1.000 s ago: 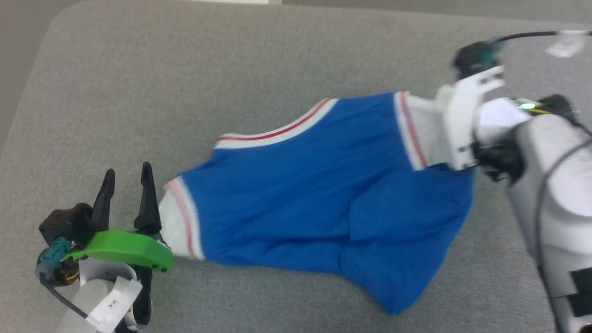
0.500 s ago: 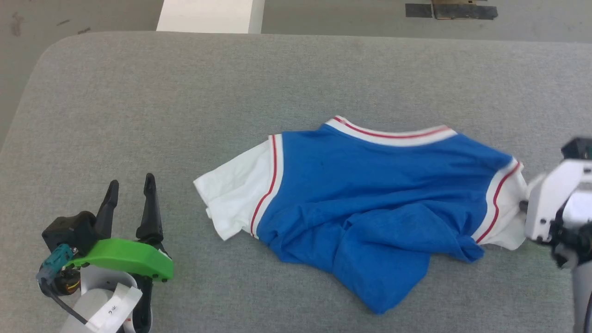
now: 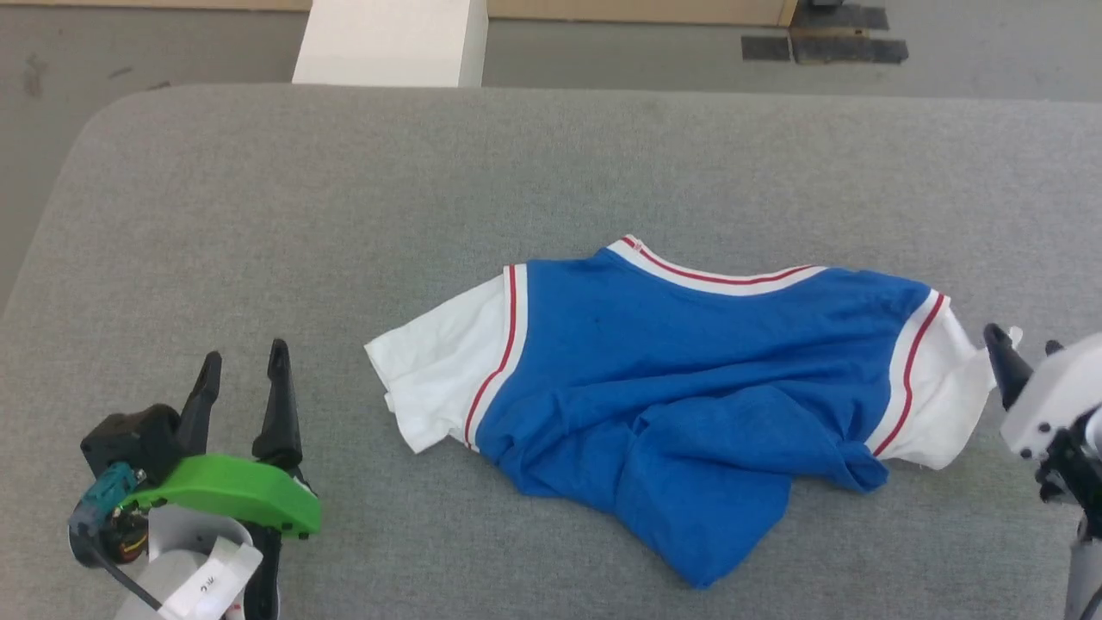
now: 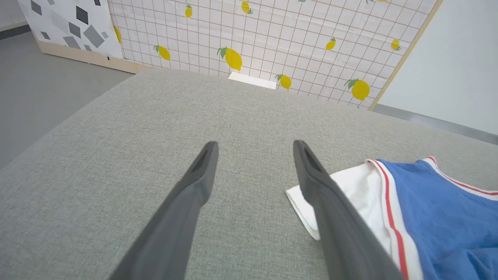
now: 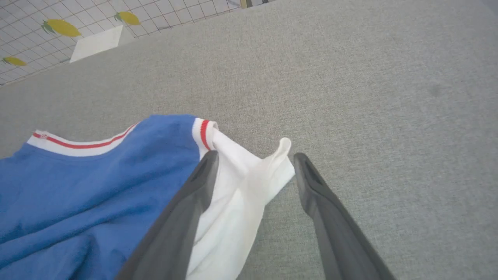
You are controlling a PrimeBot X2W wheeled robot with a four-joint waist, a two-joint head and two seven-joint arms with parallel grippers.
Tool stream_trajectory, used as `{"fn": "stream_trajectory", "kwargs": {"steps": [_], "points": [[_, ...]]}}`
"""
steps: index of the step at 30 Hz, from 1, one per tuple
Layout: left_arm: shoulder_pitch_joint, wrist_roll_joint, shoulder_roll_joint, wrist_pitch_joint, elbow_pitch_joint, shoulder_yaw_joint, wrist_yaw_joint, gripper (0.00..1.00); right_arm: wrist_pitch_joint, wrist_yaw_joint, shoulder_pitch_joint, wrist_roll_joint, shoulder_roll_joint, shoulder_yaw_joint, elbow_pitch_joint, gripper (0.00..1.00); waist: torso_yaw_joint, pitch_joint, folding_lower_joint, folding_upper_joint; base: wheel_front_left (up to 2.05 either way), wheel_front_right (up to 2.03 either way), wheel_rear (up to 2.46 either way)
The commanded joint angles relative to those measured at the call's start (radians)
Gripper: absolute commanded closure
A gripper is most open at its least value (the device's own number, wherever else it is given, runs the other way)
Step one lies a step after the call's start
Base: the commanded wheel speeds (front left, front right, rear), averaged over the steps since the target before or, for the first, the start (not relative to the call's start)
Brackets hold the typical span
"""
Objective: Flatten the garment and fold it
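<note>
The garment, a blue jersey with white sleeves and red-striped edging, lies rumpled on the grey table, with its lower part bunched and folded over. My right gripper stands open at the right sleeve. In the right wrist view the white sleeve lies loose between the spread fingers of the right gripper. My left gripper is held open above the table, left of the other sleeve. In the left wrist view, the left gripper holds nothing and the sleeve lies just beside its right finger.
A white box stands beyond the table's far edge, with dark patches on the floor behind. A lemon-print wall backs the table. The table's rounded left corner is at the far edge, well away from my left arm.
My right gripper lowered the lifted garment onto the table, then opened and let go of the white sleeve. The head camera's picture has shifted. The left gripper has stayed put.
</note>
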Motion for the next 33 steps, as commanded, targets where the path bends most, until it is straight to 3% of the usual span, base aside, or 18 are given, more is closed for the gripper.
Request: {"fn": "stream_trajectory", "kwargs": {"steps": [1,11,16,20,29,33], "points": [[0.014,-0.009,0.006,0.002,-0.002,-0.002,0.004,0.00,-0.026,-0.001,0.043,0.017,0.016,-0.010,-0.027,0.00,-0.002,-0.023,0.0001,0.0000,0.00,0.00,0.00],[0.034,-0.020,0.003,0.017,-0.011,-0.009,0.018,0.00,-0.092,-0.001,0.185,0.095,0.039,-0.028,-0.087,0.00,-0.014,-0.056,0.0001,0.0000,0.00,0.00,0.00],[-0.022,-0.031,0.009,0.111,-0.002,-0.038,0.017,0.00,-0.099,-0.001,0.183,0.102,0.040,-0.024,-0.091,0.00,-0.013,-0.045,0.0001,0.0000,0.00,0.00,0.00],[-0.138,-0.058,0.022,0.271,0.028,-0.073,0.008,0.00,-0.096,-0.001,0.170,0.094,0.040,-0.016,-0.102,0.00,-0.010,-0.029,0.0001,0.0000,0.00,0.00,0.00],[-0.435,-0.078,0.052,0.758,0.205,-0.206,0.015,0.00,-0.080,-0.001,0.147,0.088,0.040,0.009,-0.116,0.00,-0.026,0.025,0.0001,0.0000,0.00,0.00,0.00],[-0.508,-0.066,0.051,0.901,0.280,-0.265,0.011,0.00,-0.078,-0.001,0.143,0.087,0.040,0.008,-0.122,0.00,-0.041,0.043,0.0001,0.0000,0.00,0.00,0.00]]}}
